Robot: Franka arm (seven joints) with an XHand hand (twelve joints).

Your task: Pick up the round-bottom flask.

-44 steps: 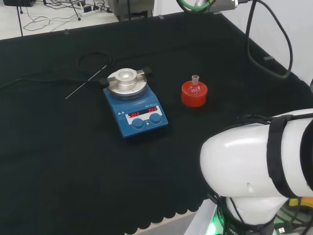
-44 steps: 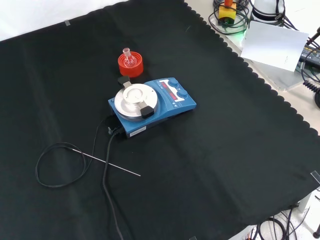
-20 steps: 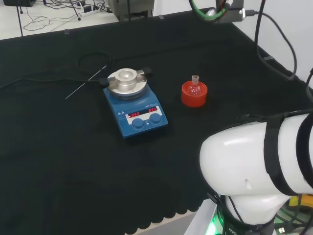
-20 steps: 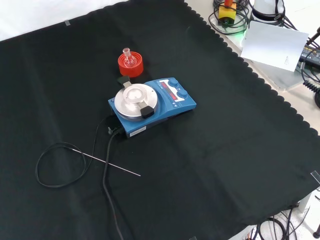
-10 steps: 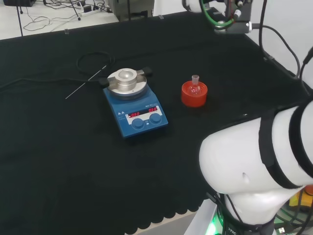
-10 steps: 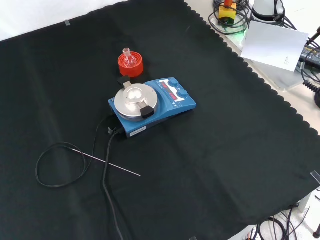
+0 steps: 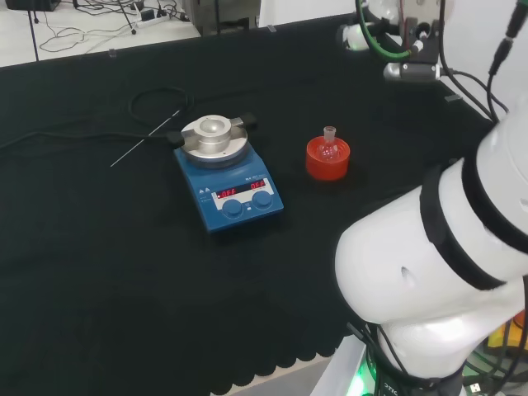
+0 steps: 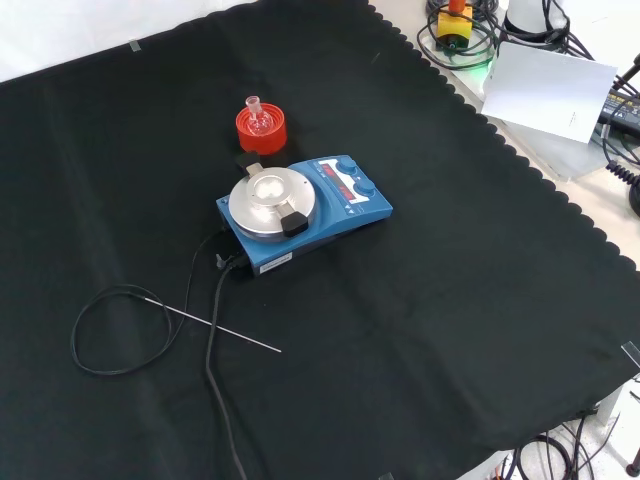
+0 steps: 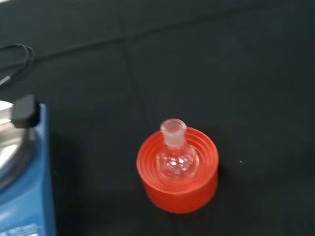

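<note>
In the head view, the stirrer (image 7: 227, 169) stands on the cloth (image 7: 99, 264) left of the flask (image 7: 330, 147). The flask sits upright in its red stand (image 7: 327, 159), clear all round. Probe (image 7: 144, 139) and cable (image 7: 157, 101) lie beyond the stirrer. Whether the hand's fingers are apart or together cannot be told.

A small clear flask (image 9: 176, 156) sat upright in a red ribbed stand (image 9: 178, 170), its round bulb resting in the stand's middle and its short open neck pointing up. The flask looked empty. The stand stood on the black cloth (image 9: 206, 64) of the tabletop. Near it, with a strip of cloth between them, was the blue stirrer (image 9: 30, 196), with part of its silver top plate (image 9: 10, 142) and a black block (image 9: 25, 110) at its edge. A black cable (image 9: 18, 56) curved across the cloth beyond the stirrer.
</note>
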